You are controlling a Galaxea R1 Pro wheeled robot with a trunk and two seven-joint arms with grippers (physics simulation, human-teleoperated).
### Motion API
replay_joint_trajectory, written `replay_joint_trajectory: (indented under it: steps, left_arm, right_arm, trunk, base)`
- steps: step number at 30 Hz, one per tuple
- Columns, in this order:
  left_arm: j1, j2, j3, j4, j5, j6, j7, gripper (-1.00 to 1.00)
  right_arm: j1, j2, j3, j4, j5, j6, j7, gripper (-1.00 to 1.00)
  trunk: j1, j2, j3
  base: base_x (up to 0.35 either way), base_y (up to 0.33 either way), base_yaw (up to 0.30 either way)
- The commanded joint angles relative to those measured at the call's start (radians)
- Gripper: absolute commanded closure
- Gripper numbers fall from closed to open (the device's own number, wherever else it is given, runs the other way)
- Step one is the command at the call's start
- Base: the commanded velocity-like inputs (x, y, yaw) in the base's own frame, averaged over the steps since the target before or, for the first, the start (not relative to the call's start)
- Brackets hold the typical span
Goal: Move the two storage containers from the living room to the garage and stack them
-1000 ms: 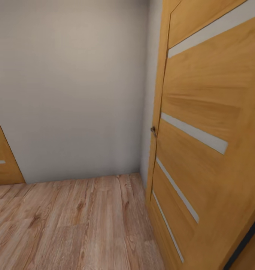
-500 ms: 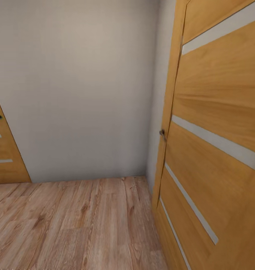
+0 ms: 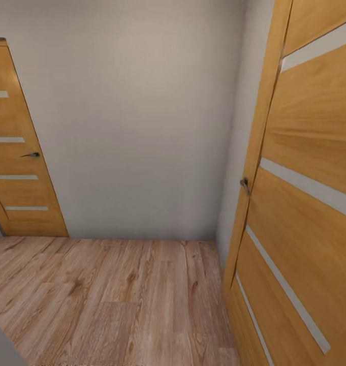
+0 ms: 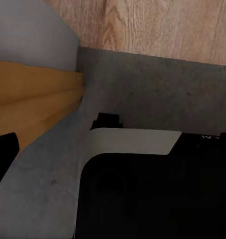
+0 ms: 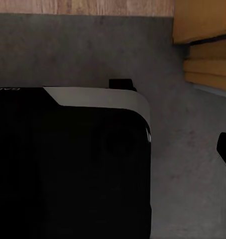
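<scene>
Tight hallway: an open wooden door [image 3: 305, 203] stands near on the right — turning could clip its handle [image 3: 244, 185]. Neither claw's state can be told; no bin seen.

Ahead of us stands a plain grey-white wall [image 3: 137, 127], meeting a wood plank floor [image 3: 117, 300] of light brown boards. To one side, a wooden door [image 3: 18, 152] with pale horizontal inlay strips sits in the wall, its dark lever handle [image 3: 31, 154] pointing inward. On the other side a second oak-coloured door [image 3: 305, 203] runs close past us, with the same pale strips [image 3: 305, 185] across it and a small dark handle [image 3: 244, 184] at its edge. In the left wrist view we see a dark grey speckled surface [image 4: 158, 89] bordering the planks [image 4: 158, 25], with an orange-brown panel [image 4: 33, 104] beside it. In the right wrist view, similar grey ground [image 5: 93, 50] and stacked wooden edges [image 5: 207, 64] appear.
</scene>
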Motion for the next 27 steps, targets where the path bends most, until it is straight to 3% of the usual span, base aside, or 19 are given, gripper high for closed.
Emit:
replay_joint_trajectory:
  steps: [1,10,20,27]
  left_arm:
    - [-0.001,0.000,-0.001,0.001,0.011,-0.003,0.000,-1.00]
    - [-0.001,0.000,-0.001,0.001,0.010,-0.003,0.000,-1.00]
    - [-0.001,0.000,-0.001,0.001,0.010,-0.003,0.000,-1.00]
    - [-0.001,0.001,-0.001,0.001,0.010,-0.003,0.000,-1.00]
  right_arm:
    - [-0.001,0.001,0.008,0.003,-0.009,-0.005,-0.001,-1.00]
    - [-0.001,0.000,0.008,0.003,-0.009,-0.005,0.000,-1.00]
    - [-0.001,0.001,0.008,0.003,-0.009,-0.005,0.000,-1.00]
    - [-0.001,0.001,0.008,0.003,-0.009,-0.005,-0.001,-1.00]
  trunk:
    - [0.000,-0.001,-0.001]
    - [0.000,-0.001,-0.001]
    - [0.000,-0.001,-0.001]
    - [0.000,-0.001,-0.001]
  base:
    - [0.057,-0.008,0.140]
    - [0.181,-0.120,0.030]
    - [0.046,-0.017,0.001]
    - [0.270,0.000,0.000]
